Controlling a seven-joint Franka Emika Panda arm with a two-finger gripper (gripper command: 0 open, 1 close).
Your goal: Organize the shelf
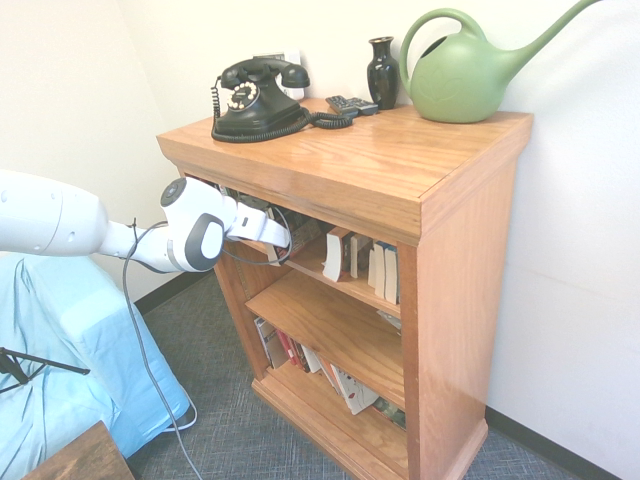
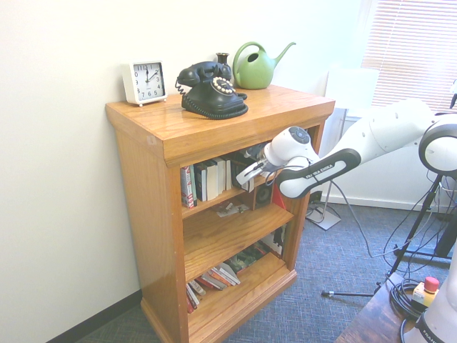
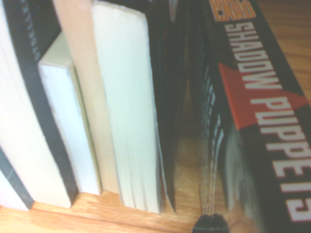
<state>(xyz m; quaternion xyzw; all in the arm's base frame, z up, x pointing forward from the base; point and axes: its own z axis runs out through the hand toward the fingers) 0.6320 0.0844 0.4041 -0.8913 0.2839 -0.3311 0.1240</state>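
Note:
The shelf (image 1: pixel 380 165) (image 2: pixel 214 125) is an orange-brown oak bookcase with three open tiers. My gripper (image 2: pixel 245 171) reaches into the top tier, at the right end of a row of upright books (image 2: pixel 207 180). There its fingers look shut on a black book (image 2: pixel 239 163). The wrist view shows this black book (image 3: pixel 257 121) close up, with a red triangle and "SHADOW PUPPETS" on the spine. It leans a little away from pale paperbacks (image 3: pixel 126 111) that stand upright beside it. In the first exterior view the wrist hides the fingers, and other books (image 1: pixel 345 255) stand further along the tier.
On top stand a black telephone (image 1: pixel 258 100) (image 2: pixel 213 89), a dark vase (image 1: pixel 382 70), a green watering can (image 1: pixel 460 75) (image 2: pixel 255 66), a remote (image 1: pixel 350 104) and a white clock (image 2: pixel 145 81). Books lean in the bottom tier (image 1: pixel 300 350) (image 2: pixel 214 275). Something under a blue cover (image 1: pixel 70 340) stands beside the arm.

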